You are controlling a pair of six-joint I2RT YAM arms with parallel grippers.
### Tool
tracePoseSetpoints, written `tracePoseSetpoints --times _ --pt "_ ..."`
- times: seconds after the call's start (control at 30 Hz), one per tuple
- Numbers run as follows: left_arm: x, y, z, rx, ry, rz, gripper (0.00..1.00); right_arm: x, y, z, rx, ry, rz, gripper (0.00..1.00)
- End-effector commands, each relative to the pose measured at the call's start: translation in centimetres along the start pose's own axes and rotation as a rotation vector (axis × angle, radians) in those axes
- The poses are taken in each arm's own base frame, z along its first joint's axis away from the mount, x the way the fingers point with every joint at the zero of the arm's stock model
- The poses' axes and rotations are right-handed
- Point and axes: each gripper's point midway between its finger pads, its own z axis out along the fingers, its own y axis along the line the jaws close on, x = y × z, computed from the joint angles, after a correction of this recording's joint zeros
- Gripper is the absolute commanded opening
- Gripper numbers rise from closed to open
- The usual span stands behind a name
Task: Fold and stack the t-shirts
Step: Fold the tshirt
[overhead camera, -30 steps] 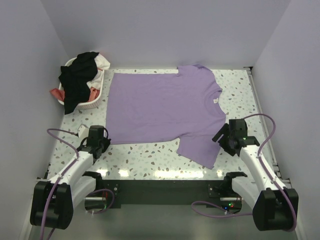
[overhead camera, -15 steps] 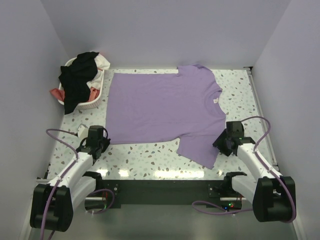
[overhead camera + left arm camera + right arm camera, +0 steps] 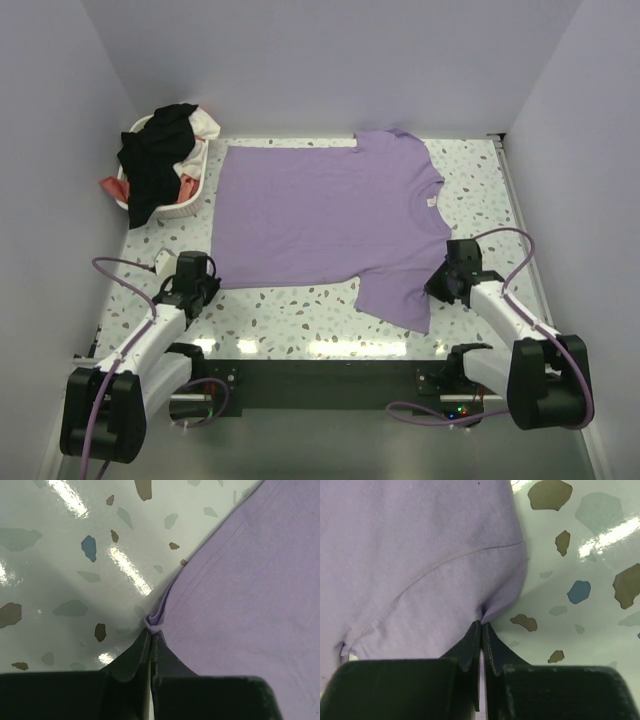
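Observation:
A lavender t-shirt (image 3: 330, 220) lies spread flat on the speckled table, neck label toward the right. My left gripper (image 3: 203, 286) is shut on the shirt's near left hem corner; in the left wrist view a small pinch of purple cloth (image 3: 153, 621) bunches at the fingertips (image 3: 150, 637). My right gripper (image 3: 440, 282) is shut on the shirt's edge by the near right sleeve, and the right wrist view has the cloth (image 3: 420, 555) puckered at the closed tips (image 3: 481, 627). More t-shirts, black, white and coral (image 3: 160, 150), are heaped in the basket.
A white plastic laundry basket (image 3: 190, 208) stands at the back left by the wall. Walls close in the table on the left, back and right. Bare speckled tabletop (image 3: 300, 310) runs along the near edge between the two arms.
My right gripper moved in toward the shirt's right edge and closed on the cloth. The left gripper stayed still, gripping the hem corner.

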Motion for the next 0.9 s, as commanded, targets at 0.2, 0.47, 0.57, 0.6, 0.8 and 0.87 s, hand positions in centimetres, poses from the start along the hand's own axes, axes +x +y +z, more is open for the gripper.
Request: tracePoseSetpoints --times 0.2,0.47,0.57,0.6,0.8,0.87 --pt "-2.9 -0.5 -1.6 -0.033 -0.097 0.013 0.0 -0.6 -0.3 -5.2 0.015 -0.022 -0.008 0.0" --pt "-3.9 0.1 -3.3 -0.051 -0.123 -0.008 0.0 -0.8 -0.6 -8.6 0.004 -0.046 0.001 0.0" --pt "-4.0 0.6 -4.0 -0.062 -0.128 -0.012 0.0 -0.2 -1.3 -9.1 0.026 -0.031 -0.005 0.0" --pt "-4.0 1.0 -4.3 -0.064 -0.13 -0.014 0.0 0.0 -1.8 -9.5 0.037 -0.029 -0.006 0.0" --pt "-4.1 1.2 -5.1 -0.031 -0.145 -0.032 0.0 0.2 -2.1 -11.1 0.015 -0.054 0.004 0.0" --pt "-4.4 0.2 -5.1 0.002 -0.149 -0.024 0.0 -0.4 -1.5 -11.5 -0.013 -0.084 0.006 0.0"
